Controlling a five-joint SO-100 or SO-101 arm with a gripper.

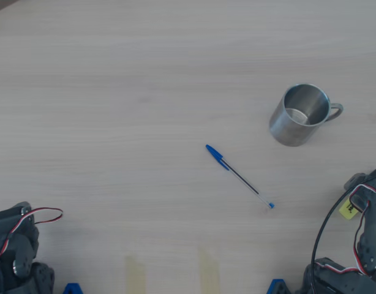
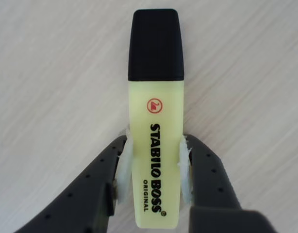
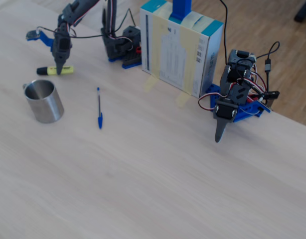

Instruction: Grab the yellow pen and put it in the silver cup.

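Note:
The yellow pen point(image 2: 156, 145), a thick highlighter with a black cap, lies flat on the table. My gripper point(image 2: 155, 153) is shut on its body, the white pads pressing both sides. In the fixed view the gripper point(image 3: 59, 68) points straight down onto the pen point(image 3: 49, 70) at the far left. The silver cup point(image 3: 46, 107) stands upright just in front of it, handle to the left. In the overhead view the cup point(image 1: 285, 128) is at the right, and only a sliver of the yellow pen point(image 1: 347, 210) shows under the arm.
A thin blue-capped ballpoint pen point(image 1: 239, 176) lies mid-table, right of the cup in the fixed view point(image 3: 99, 107). A second arm point(image 3: 231, 102) rests at the right, tip on the table. A blue-and-white box point(image 3: 180, 47) stands at the back.

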